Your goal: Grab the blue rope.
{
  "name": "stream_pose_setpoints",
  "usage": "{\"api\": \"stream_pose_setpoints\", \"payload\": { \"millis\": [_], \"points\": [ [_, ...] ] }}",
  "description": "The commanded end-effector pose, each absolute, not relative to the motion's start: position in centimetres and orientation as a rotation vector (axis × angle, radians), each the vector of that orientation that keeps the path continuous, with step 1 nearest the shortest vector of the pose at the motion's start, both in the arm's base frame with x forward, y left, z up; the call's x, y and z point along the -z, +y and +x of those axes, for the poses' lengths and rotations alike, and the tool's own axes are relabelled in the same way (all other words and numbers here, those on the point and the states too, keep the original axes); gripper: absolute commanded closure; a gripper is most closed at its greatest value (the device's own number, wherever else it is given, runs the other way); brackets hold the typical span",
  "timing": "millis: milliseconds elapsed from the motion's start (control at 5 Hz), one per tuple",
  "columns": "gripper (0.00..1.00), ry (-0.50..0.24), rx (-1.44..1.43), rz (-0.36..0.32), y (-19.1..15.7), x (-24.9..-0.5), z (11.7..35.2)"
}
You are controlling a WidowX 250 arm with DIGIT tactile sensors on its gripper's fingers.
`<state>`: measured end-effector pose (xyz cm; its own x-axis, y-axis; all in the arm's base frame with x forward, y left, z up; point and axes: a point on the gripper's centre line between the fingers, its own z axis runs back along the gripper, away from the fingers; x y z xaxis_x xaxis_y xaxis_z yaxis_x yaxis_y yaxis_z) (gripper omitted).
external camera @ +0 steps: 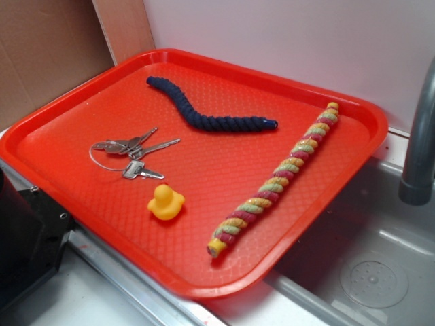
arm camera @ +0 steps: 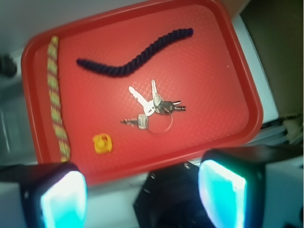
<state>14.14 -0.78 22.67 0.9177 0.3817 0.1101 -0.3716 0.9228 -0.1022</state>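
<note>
Progress: none. Blue rope (external camera: 207,112) lies untouched at the far part of the red tray (external camera: 54,122), beyond the keys (external camera: 132,153). My gripper (arm camera: 142,190) hangs high above, fingers spread, empty. Approach, descent and grasp remain.

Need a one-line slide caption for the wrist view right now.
Open tool high above the red tray, blue rope untouched beside the keys.
</note>
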Motion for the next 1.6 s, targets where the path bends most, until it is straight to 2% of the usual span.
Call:
{"api": "stream_pose_setpoints", "payload": {
  "millis": [0,200,600,800,1200,1400],
  "points": [
    [0.00,-0.186,-0.747,-0.098,1.0,-19.6,18.8],
    [0.00,-0.177,-0.923,-0.116,2.5,-16.6,22.0],
    [0.00,-0.200,-1.038,-0.067,3.3,-10.8,26.2],
    [0.00,-0.166,-1.064,-0.083,3.7,-8.4,27.1],
    [0.00,-0.095,-1.150,-0.040,2.5,-4.3,28.2],
    [0.00,-0.093,-1.189,-0.024,2.1,-3.0,28.2]
  ]
}}
